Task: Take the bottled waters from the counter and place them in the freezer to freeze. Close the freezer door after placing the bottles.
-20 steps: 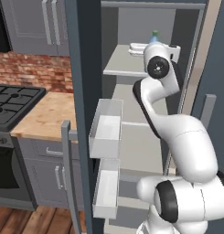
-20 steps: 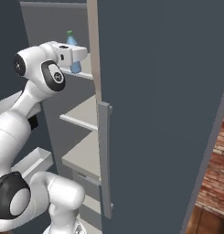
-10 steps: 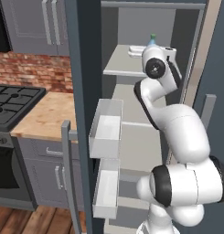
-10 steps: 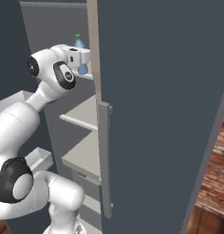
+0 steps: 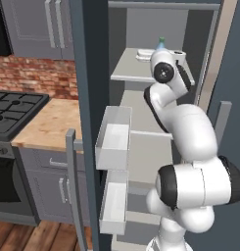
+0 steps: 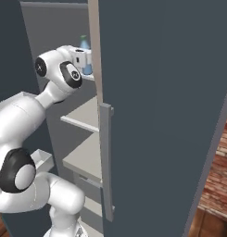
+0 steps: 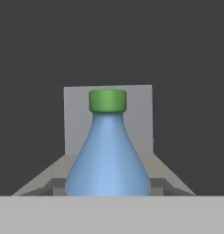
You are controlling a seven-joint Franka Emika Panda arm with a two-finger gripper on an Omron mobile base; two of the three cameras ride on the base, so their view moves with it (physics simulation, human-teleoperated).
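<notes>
The robot's white arm (image 5: 182,122) reaches up into the open freezer (image 5: 156,93), its tool (image 6: 85,58) level with the top shelf (image 5: 129,68). The tool is pressed in on the blue-tinted bottle (image 7: 108,153), which stands upright with its green cap (image 7: 107,100) on top, just above the top shelf near its front edge. From the left base camera only the cap and neck of that bottle (image 5: 161,44) rise above the arm's wrist; from the right base camera the bottle (image 6: 85,55) peeks out beside the freezer's pale side wall. The flat whitish shape just left of the bottle is part of the arm's own gripper. The freezer door (image 5: 87,112) stands wide open left of the shelf, its white inner bins (image 5: 114,137) facing the arm. Beyond the door, the wood-grain counter (image 5: 50,122) sits next to a black gas stove (image 5: 16,105).
</notes>
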